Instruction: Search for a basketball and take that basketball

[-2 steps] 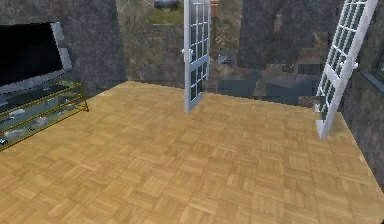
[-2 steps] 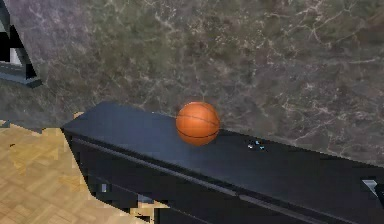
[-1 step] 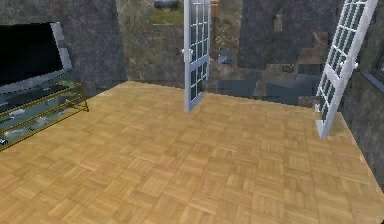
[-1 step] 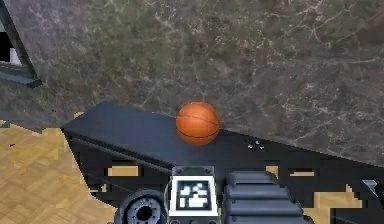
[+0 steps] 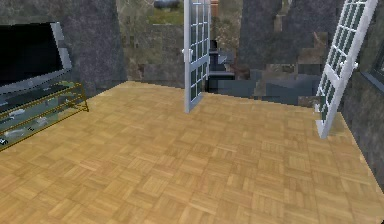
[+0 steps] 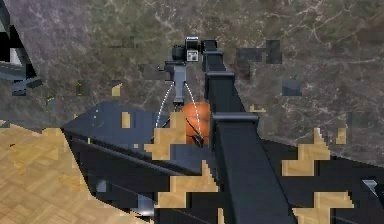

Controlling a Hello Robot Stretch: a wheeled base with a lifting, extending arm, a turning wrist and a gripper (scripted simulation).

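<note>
At a dark low surface (image 6: pixel 110 130) by a mottled wall, my arm (image 6: pixel 240 160) stretches out with the gripper (image 6: pixel 178 122) at an orange ball (image 6: pixel 201 116), by its look the basketball, just beside the arm. I cannot tell how the fingers stand or whether they hold it. The taking step seems in hand; next I would secure the ball and lift it clear.
</note>
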